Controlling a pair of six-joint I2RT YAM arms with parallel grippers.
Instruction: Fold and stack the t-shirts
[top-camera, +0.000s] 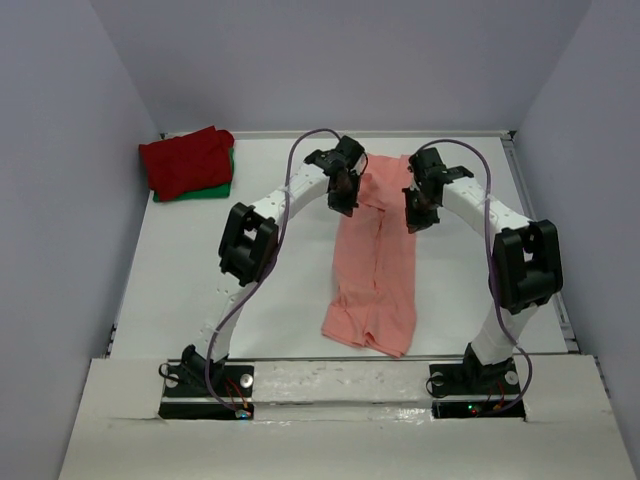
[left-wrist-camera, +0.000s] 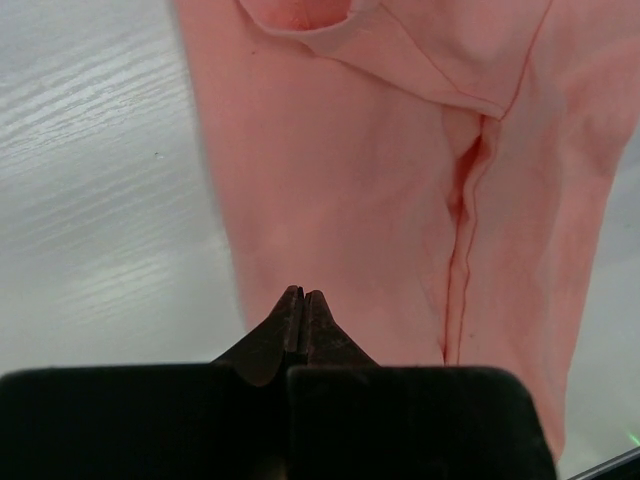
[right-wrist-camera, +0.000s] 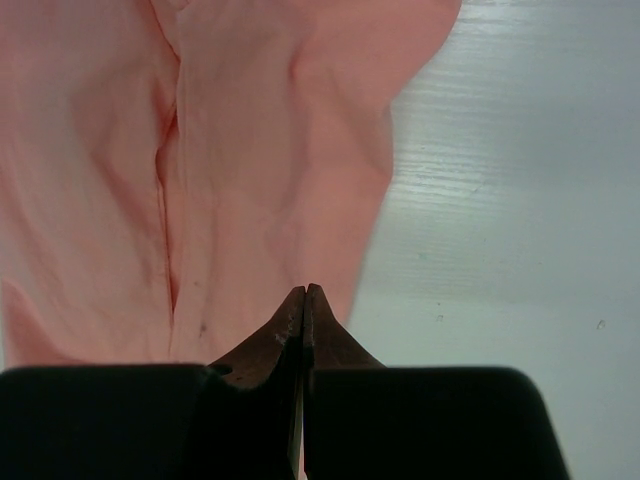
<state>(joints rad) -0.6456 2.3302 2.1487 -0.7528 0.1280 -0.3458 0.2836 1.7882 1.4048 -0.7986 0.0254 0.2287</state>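
From the top external view, the task looks partway done. The dark red t-shirt (top-camera: 185, 160) lies folded on top of the green t-shirt (top-camera: 212, 190) at the far left corner of the table (top-camera: 200, 290). The salmon-pink t-shirt (top-camera: 375, 270) lies in the middle, its sides turned in to make one long strip. It is not yet folded short, nor stacked on the others. Both arms reach forward with elbows bent, the left gripper (top-camera: 344, 203) and right gripper (top-camera: 418, 217) pointing down at either side of the strip's far end.

In the left wrist view the fingers are pressed tip to tip over the cloth's left edge, with nothing visibly pinched. The two turned-in sides meet along a crease to the right.

The right wrist view mirrors this – fingers fully closed and seemingly empty, poised near the shirt's right edge, with bare table beyond
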